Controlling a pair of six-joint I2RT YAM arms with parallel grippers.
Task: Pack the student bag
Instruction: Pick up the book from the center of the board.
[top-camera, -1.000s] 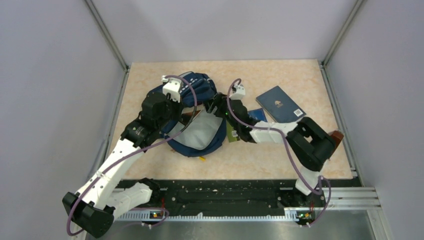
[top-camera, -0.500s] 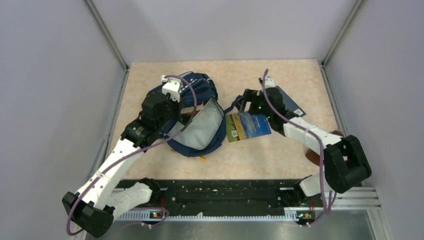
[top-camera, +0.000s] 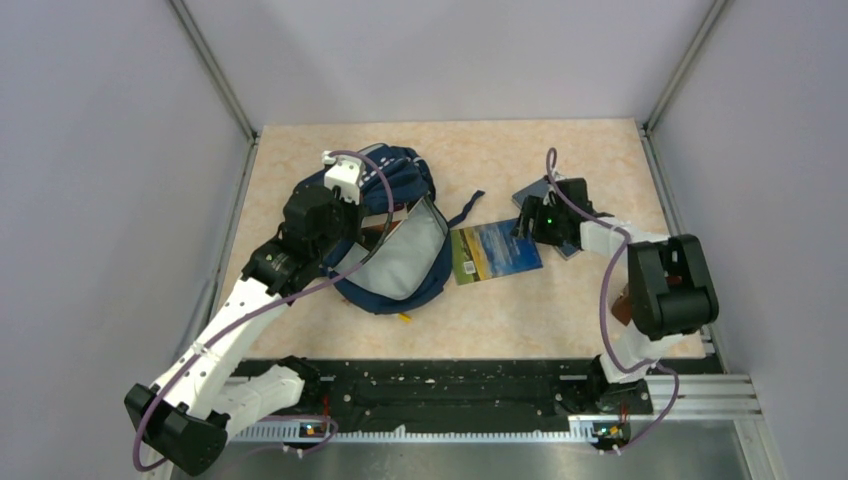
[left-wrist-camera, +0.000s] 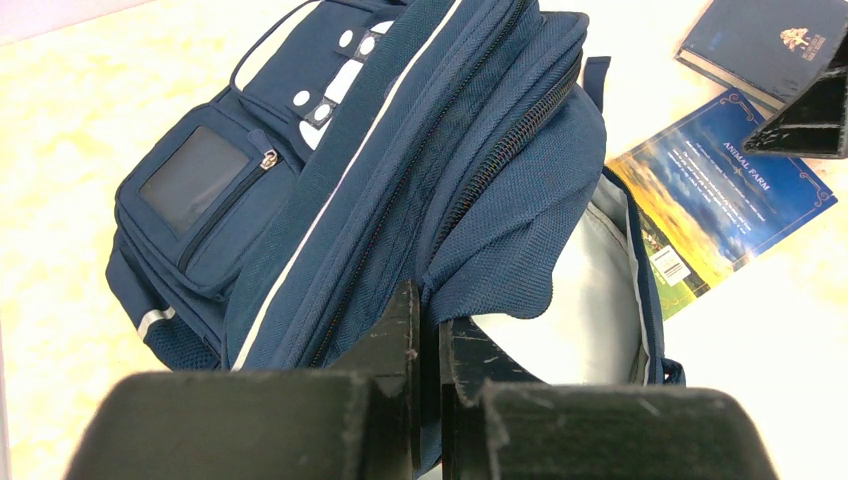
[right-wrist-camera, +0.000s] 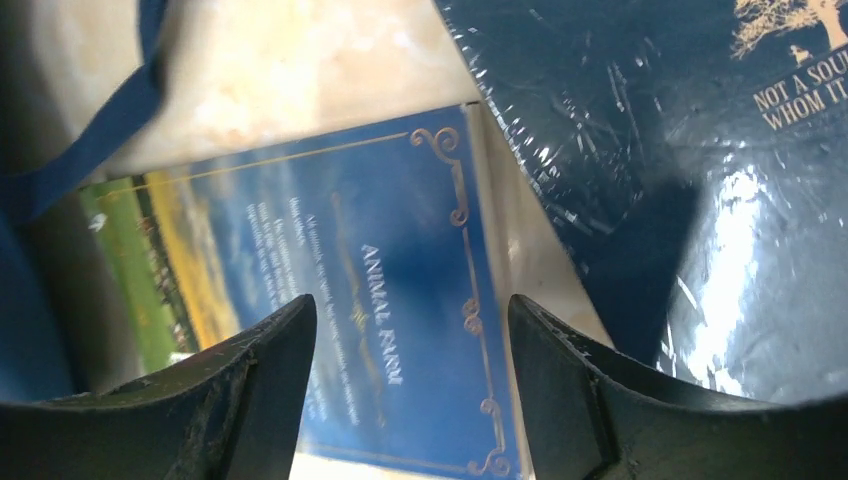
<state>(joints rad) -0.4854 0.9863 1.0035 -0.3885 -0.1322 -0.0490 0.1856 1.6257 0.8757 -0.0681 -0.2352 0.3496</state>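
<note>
Seen from above, the student bag is lying open-mouthed on the left of the table, grey lining showing and something reddish-brown and white inside. A blue paperback is lying just beside it, and a dark hardback is sitting largely beneath the right gripper. Packing looks barely begun, with both books left to load. In the left wrist view, the left gripper is pinching the bag's blue flap, propping the opening. In the right wrist view, the fingers are hanging spread over the paperback, gripping nothing. A loose strap is lying near the paperback's corner, though contact is unclear. Bare tabletop is lying nearer the arms, while the right wall is standing close.
</note>
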